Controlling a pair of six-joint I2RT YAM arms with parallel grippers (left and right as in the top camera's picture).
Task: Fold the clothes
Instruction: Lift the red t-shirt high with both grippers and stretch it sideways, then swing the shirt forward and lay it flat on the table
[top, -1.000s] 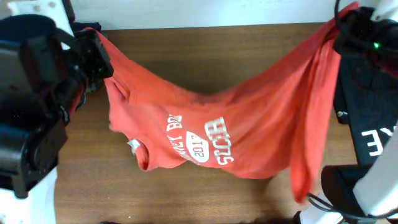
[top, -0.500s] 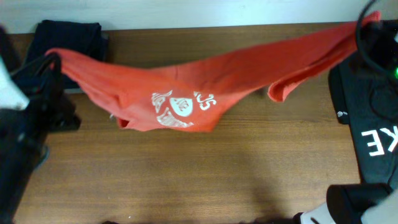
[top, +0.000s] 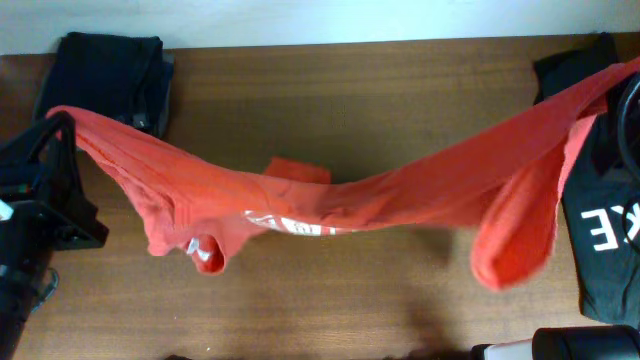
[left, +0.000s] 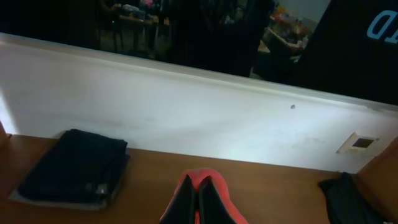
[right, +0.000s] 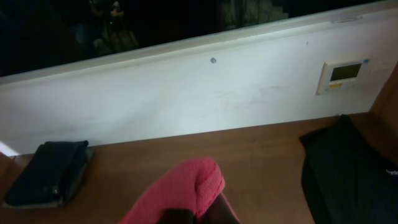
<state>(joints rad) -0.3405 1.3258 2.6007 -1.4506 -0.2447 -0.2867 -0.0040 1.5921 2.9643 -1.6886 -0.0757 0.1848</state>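
Brown wooden desk (top: 400, 90) runs along a white wall (left: 186, 106), and the work hangs above it. At one end, the left claw (left: 197, 208) is pinched tight on a bunched edge of the red-orange T-shirt (top: 400, 195), with red cloth wrapped around its closed tips. At the other end, the right claw (right: 186, 214) is clamped the same way on another fold of that shirt, the fabric humped over it.

Between the two grips the shirt stretches across the desk from far left to far right. It sags in the middle, where the white print dips lowest; whether it touches the wood I cannot tell. A loose part droops near the right end. Holding it apart at two points looks meant to spread the fabric before laying it flat for folding.

Further out, a navy folded stack (top: 110, 75) sits at the back left. A black T-shirt (top: 600, 220) lies at the right, under that end of the red one.
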